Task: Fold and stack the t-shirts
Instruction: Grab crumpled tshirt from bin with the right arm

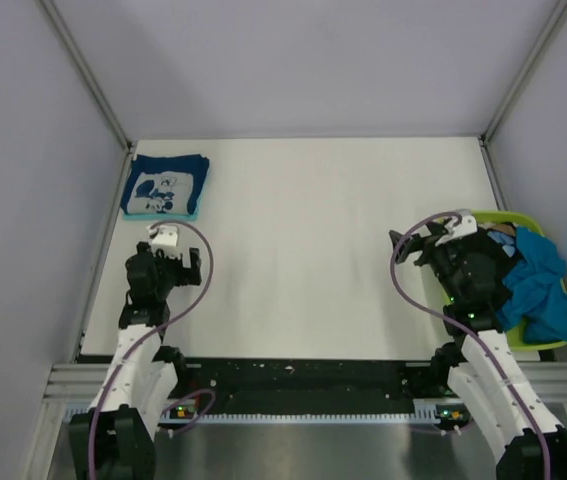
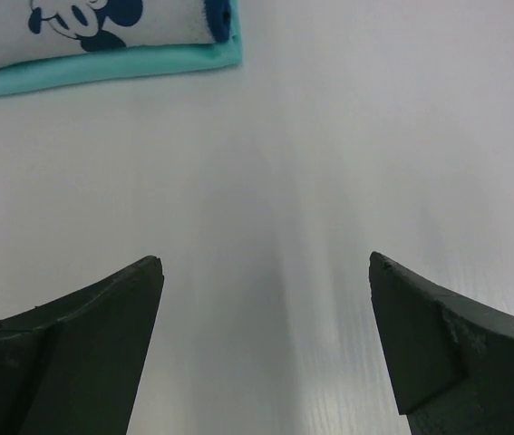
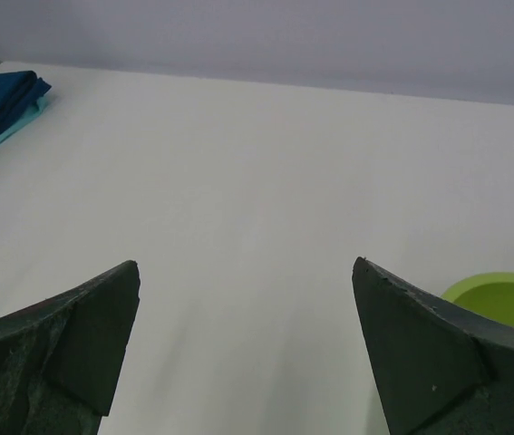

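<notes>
Navy t-shirt (image 1: 165, 187) beyond left end effector (image 2: 266, 263), blue t-shirts (image 1: 541, 290) behind right end effector (image 3: 243, 267)

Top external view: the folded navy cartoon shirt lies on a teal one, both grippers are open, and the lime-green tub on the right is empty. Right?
No: the lime-green tub is not empty; the top external view shows bright blue shirts heaped in it. The navy cartoon shirt does lie on the teal shirt, and the left gripper and right gripper are open.
</notes>
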Available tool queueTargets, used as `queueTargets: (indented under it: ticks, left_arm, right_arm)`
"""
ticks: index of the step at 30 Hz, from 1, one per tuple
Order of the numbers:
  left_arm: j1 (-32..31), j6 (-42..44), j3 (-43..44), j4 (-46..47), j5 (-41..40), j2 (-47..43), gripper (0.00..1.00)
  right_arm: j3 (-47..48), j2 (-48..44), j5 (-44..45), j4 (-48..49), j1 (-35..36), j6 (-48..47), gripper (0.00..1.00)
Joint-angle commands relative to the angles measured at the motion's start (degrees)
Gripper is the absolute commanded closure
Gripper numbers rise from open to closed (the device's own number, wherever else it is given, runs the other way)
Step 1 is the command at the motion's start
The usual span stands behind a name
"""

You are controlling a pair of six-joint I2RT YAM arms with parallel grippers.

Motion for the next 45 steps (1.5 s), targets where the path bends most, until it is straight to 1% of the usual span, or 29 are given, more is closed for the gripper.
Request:
queueTargets:
  ticks: [1, 2, 3, 4, 6, 7, 8, 9, 10, 11, 12, 13, 14, 15, 17, 20, 24, 25, 26, 27, 28, 29, 31, 32, 34, 36, 39, 42, 45]
  left_arm:
    - [0.29, -7.6, 8.52, -5.37, -9.79, 1.35, 0.01]
    - [0.29, -7.78, 10.46, -8.02, -12.5, 2.23, 0.01]
    - [0.2, -5.0, 11.61, -8.39, -12.27, 3.28, 0.01]
    - [0.29, -1.32, 12.67, -8.92, -9.66, 4.33, 0.01]
    - [0.29, 4.75, 15.56, -11.37, -0.98, 6.88, 0.01]
    - [0.11, 8.09, 18.28, -14.08, 5.07, 8.37, 0.02]
    - [-0.5, 9.51, 21.7, -18.28, 8.53, 10.56, 0.02]
    - [-2.07, 10.05, 26.26, -22.07, 8.21, 12.93, 0.02]
    - [-4.17, 10.75, 31.44, -26.8, 5.86, 17.05, 0.02]
    - [-6.11, 11.8, 35.92, -31.98, 3.05, 20.48, 0.02]
    - [-9.35, 12.42, 40.84, -36.65, 1.28, 23.3, 0.02]
    - [-11.03, 12.78, 45.5, -40.17, 0.31, 26.29, 0.02]
    - [-12.88, 12.35, 47.64, -42.21, 0.04, 28.32, 0.02]
    - [-13.59, 11.3, 49.23, -43.28, 0.65, 30.25, 0.02]
    - [-13.86, 9.71, 50.64, -43.9, 3.1, 32.99, 0.02]
    - [-13.95, 9.18, 50.48, -44.69, 5.05, 35.63, 0.02]
    - [-14.04, 9.53, 48.63, -44.69, 4.35, 35.64, 0.02]
    - [-14.04, 9.88, 48.02, -44.78, 3.91, 34.94, 0.02]
    - [-14.04, 10.23, 47.4, -44.52, 3.12, 34.15, 0.02]
    - [-14.04, 10.67, 46.79, -44.08, 2.33, 33.36, 0.02]
    - [-14.04, 11.02, 46.17, -43.64, 1.89, 32.48, 0.02]
    - [-14.04, 11.28, 45.82, -43.38, 1.79, 31.86, 0.02]
    - [-14.04, 11.46, 45.81, -43.64, 2.14, 30.8, 0.02]
    - [-14.04, 11.55, 46.16, -44.07, 2.49, 30.8, 0.02]
    - [-14.04, 11.55, 47.04, -45.13, 3.11, 31.24, 0.02]
    - [-14.04, 11.46, 47.48, -45.57, 3.55, 31.68, 0.02]
    - [-14.04, 11.11, 48.18, -46.1, 3.55, 31.85, 0.02]
    - [-14.04, 10.93, 48.89, -46.63, 4.16, 31.68, 0.02]
    - [-13.95, 10.94, 48.98, -46.71, 4.52, 31.5, 0.02]
  right_arm:
    - [6.55, 3.13, -0.46, -1.24, 0.33, 5.87, 0.01]
    - [8.48, 3.83, -0.45, -4.22, 0.33, 6.49, 0.01]
    - [10.85, 4.54, -0.02, -7.12, 0.33, 7.19, 0.01]
    - [13.75, 5.59, 1.55, -10.98, 0.33, 7.72, 0.01]
    - [19.28, 8.13, 4.63, -17.13, -0.37, 8.08, 0.01]
    - [22.97, 9.8, 8.65, -21.17, -1.07, 8.6, 0.01]
    - [26.4, 12.17, 12.95, -25.99, -2.47, 9.3, 0.01]
    - [30.35, 15.41, 19.0, -31.09, -4.14, 10.79, 0.01]
    - [33.52, 17.79, 22.88, -35.4, -5.72, 12.2, 0.01]
    - [36.51, 20.51, 24.32, -39.36, -9.48, 13.17, 0.01]
    - [38.19, 22.98, 25.03, -41.58, -12.21, 13.61, 0.01]
    - [38.99, 24.92, 25.12, -41.95, -14.59, 13.79, 0.02]
    - [39.18, 26.94, 25.21, -42.21, -16.44, 14.58, 0.03]
    - [39.09, 28.44, 25.3, -42.39, -17.94, 15.11, 0.05]
    - [38.04, 32.21, 28.27, -41.96, -18.65, 15.73, 0.09]
    - [37.33, 37.92, 28.29, -39.85, -18.66, 15.81, 0.12]
    - [38.12, 48.2, 29.6, -39.58, -18.92, 16.87, 0.09]
    - [38.47, 51.97, 29.08, -39.58, -19.44, 17.13, 0.09]
    - [38.56, 54.35, 29.08, -39.58, -19.88, 17.13, 0.11]
    - [38.91, 56.82, 28.82, -39.49, -20.32, 17.39, 0.16]
    - [39.18, 58.41, 28.12, -39.32, -20.93, 17.57, 0.25]
    - [39.44, 59.73, 27.5, -39.23, -21.46, 17.57, 0.44]
    - [39.36, 59.22, 26.88, -38.97, -21.73, 17.14, 0.9]
    - [39.09, 57.65, 26.71, -38.88, -21.73, 16.96, 1.0]
    - [38.04, 52.65, 28.1, -38.09, -21.56, 16.17, 1.0]
    - [37.68, 46.32, 31.52, -38.43, -21.64, 14.94, 1.0]
    - [38.56, 35.08, 36.18, -39.57, -21.47, 11.61, 1.0]
    - [41.71, 24.01, 40.31, -39.93, -20.94, 7.92, 1.0]
    - [46.72, 15.82, 40.59, -39.93, -20.94, 5.01, 1.0]
